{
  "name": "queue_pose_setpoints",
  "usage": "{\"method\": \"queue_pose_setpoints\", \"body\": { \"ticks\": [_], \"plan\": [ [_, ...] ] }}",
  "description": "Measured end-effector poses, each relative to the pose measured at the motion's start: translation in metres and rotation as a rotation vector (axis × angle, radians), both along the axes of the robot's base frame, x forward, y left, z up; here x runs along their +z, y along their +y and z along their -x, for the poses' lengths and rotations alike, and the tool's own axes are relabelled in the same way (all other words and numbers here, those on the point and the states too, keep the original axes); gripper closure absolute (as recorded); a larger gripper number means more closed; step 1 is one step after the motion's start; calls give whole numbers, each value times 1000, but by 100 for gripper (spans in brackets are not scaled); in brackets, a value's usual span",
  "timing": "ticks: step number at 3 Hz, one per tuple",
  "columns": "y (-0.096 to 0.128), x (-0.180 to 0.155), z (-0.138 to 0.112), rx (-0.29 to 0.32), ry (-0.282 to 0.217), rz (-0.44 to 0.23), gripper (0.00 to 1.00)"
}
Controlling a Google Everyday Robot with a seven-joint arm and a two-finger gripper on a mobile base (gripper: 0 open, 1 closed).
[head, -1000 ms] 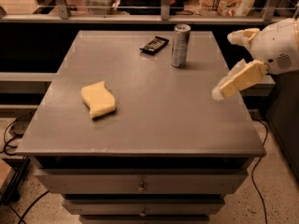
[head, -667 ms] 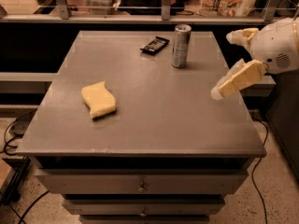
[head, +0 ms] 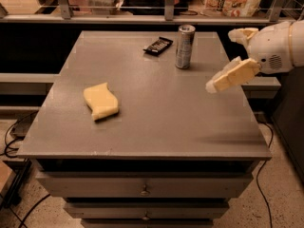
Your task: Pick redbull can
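Redbull can [head: 185, 46], slim metal cylinder; gripper [head: 222, 60] rightward

Slim silver-grey can [head: 185, 46] with shiny round top, standing upright near the table's [head: 156, 127] 12 o'clock edge. Toward its 4 o'clock, apart, gripper [head: 221, 60], fingers [head: 235, 74] spread.

I am looking at a grey, flat-topped table [head: 161, 127] that is filling the middle of the frame, with drawers showing beneath its front edge. A yellow, wavy-edged foam sponge [head: 100, 100] is lying flat on it, left of centre. A flat black wrapped bar [head: 158, 45] is lying near the far edge, at upper centre. Just right of it, not touching, the tall slim silver-grey redbull can [head: 185, 46] is standing upright. The cream two-finger gripper [head: 219, 60] is hanging over the table's right edge, right of the can, fingers spread apart.
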State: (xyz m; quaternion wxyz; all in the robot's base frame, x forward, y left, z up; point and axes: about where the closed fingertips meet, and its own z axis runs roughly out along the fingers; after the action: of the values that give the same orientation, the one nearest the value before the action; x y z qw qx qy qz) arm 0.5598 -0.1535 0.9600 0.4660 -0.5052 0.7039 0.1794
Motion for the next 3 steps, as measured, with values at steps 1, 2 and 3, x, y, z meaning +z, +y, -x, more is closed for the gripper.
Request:
{"method": "queue_pose_setpoints", "body": {
  "ticks": [1, 2, 3],
  "plan": [
    [-1, -8, -30, -49, -36, -86, 0],
    [-3, -18, -61, -94, -59, -160, 0],
    [1, -29, -92, -111, -69, -240, 0]
  ]
}}
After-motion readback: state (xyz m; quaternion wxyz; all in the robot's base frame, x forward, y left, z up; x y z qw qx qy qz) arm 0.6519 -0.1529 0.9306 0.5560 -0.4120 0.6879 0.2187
